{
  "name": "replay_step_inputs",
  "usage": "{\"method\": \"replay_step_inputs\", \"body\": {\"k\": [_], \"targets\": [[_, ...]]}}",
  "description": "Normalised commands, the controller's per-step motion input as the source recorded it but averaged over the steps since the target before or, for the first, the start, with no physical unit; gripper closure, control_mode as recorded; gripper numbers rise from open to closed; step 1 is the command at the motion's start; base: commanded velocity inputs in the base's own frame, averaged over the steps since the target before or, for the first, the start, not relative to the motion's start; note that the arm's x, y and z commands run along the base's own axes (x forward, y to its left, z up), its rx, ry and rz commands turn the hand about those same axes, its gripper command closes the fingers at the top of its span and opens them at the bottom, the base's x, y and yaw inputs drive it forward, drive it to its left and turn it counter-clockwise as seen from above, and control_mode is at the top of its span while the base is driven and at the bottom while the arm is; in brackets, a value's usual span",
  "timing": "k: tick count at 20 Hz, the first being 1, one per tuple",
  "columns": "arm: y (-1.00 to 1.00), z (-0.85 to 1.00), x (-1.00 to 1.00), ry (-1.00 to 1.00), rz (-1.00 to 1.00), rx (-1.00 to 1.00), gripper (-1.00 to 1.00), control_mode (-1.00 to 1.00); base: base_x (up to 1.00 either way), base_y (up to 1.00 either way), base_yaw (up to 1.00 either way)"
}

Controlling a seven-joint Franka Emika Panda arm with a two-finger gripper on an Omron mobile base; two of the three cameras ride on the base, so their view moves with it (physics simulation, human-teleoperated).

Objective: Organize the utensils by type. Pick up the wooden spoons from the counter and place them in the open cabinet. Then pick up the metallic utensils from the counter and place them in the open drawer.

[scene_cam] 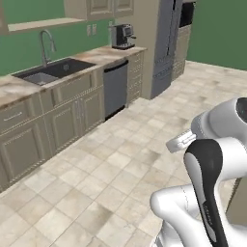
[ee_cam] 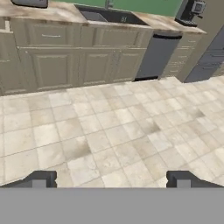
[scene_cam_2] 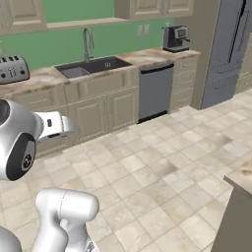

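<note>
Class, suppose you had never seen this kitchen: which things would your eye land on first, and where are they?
The green wall behind the counter stands out most, with the dark sink and its curved tap set in the counter. To the right sit a black coffee machine, a grey dishwasher below, and a tall grey fridge. Up close, the white arm looms over the tiled floor.

Beige-brown marbled counter [scene_cam_2: 147, 58] along the green wall, with a dark sink [scene_cam_2: 93, 66] and tall faucet [scene_cam_2: 87, 43] set in, a black coffee machine [scene_cam_2: 175, 38] at one end, a grey toaster [scene_cam_2: 13, 69] at the other.
</note>
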Motion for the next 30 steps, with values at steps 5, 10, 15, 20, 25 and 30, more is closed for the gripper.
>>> {"method": "replay_step_inputs", "body": {"k": [5,10,15,20,25,30], "targets": [[0.00,0.00,0.00,0.00,0.00,0.00,-1.00,1.00,0.83,0.00,-0.29],[0.00,0.00,0.00,0.00,0.00,0.00,-1.00,1.00,0.86,0.00,-0.22],[0.00,0.00,0.00,0.00,0.00,0.00,-1.00,1.00,0.70,0.00,-0.44],[0.00,0.00,0.00,0.00,0.00,0.00,-1.00,1.00,0.56,0.00,-0.64],[0.00,0.00,0.00,0.00,0.00,0.00,-1.00,1.00,0.75,0.13,-0.48],[0.00,0.00,0.00,0.00,0.00,0.00,-1.00,1.00,0.94,0.46,-0.33]]}}
